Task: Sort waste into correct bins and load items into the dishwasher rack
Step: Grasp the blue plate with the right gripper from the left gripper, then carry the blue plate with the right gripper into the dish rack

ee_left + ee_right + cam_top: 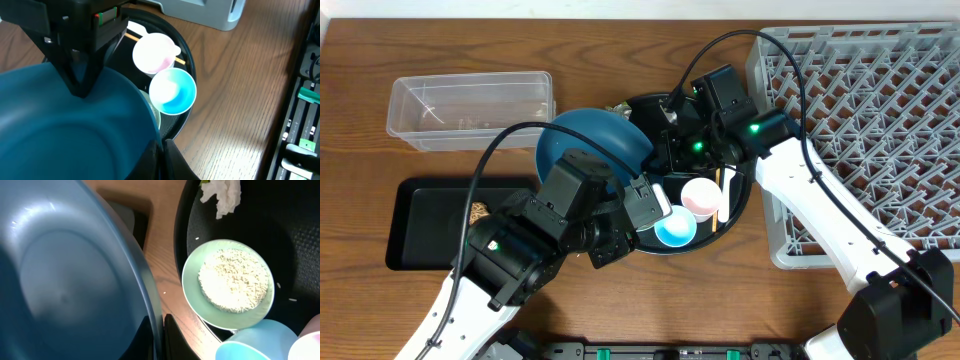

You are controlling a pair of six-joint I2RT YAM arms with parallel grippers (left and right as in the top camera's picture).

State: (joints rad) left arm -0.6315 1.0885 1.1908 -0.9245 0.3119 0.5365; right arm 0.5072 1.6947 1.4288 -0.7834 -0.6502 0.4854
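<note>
Blue plate is up on edge and tilted over the left side of the round black tray, well apart from the grey rack. Left gripper pinches the plate's rim; right gripper is clamped on the rim too. In the tray sit a green bowl of rice, a pink cup and a light blue cup.

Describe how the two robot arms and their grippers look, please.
The left arm and the right arm both have smooth, rounded white links and blocky black joints. Each carries a small green light and a thin, looping black cable. The left gripper and the right gripper have dark, narrow fingers.
</note>
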